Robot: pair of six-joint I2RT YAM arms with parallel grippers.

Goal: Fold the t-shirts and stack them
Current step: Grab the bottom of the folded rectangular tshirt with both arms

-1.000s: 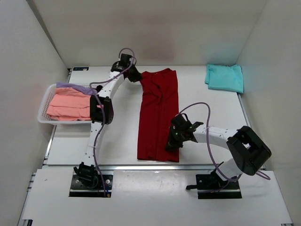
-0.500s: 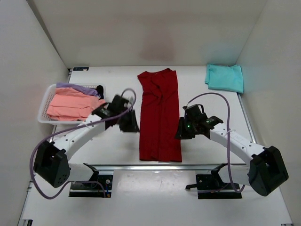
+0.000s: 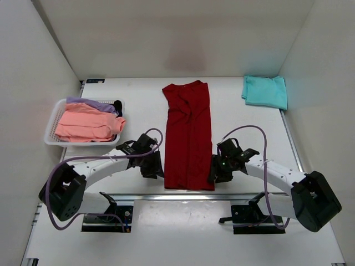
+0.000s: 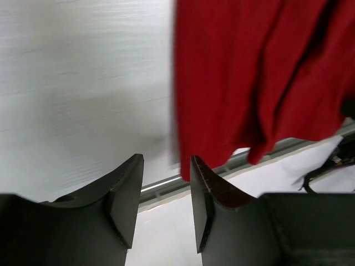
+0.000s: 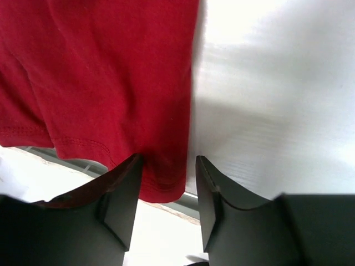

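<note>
Jaws on your left gripper (image 4: 166,163) stand part open with nothing between them. Only bare table (image 4: 83,83) and its near rail show under the gap. The near-left hem corner of the dark red t-shirt (image 4: 249,72) sits just beside the tip of the finger on the shirt side, not inside the gap.

Right gripper (image 5: 168,163): jaws also part open, not pinching. The near-right hem corner lies in the gap, and the cloth's side edge runs just inside the outer finger. No grip on either side.

Going outward, the shirt is a long narrow strip down the middle of the table. Its long axis runs from far edge to near edge, collar end far, hem at the near edge. The grippers flank the hem, and each is nearest to its own corner, so the cloth lies inward of both.

The next fold probably carries hem toward collar, along the strip. You'd likely need to nudge the left gripper toward the shirt before closing; the right looks lined up.

Teal t-shirt (image 3: 264,91) lies folded at the far-right corner. Salmon pink t-shirt (image 3: 83,124) and lavender t-shirt (image 3: 86,103) sit in the basket (image 3: 51,139) at the left edge, well apart from both grippers.
</note>
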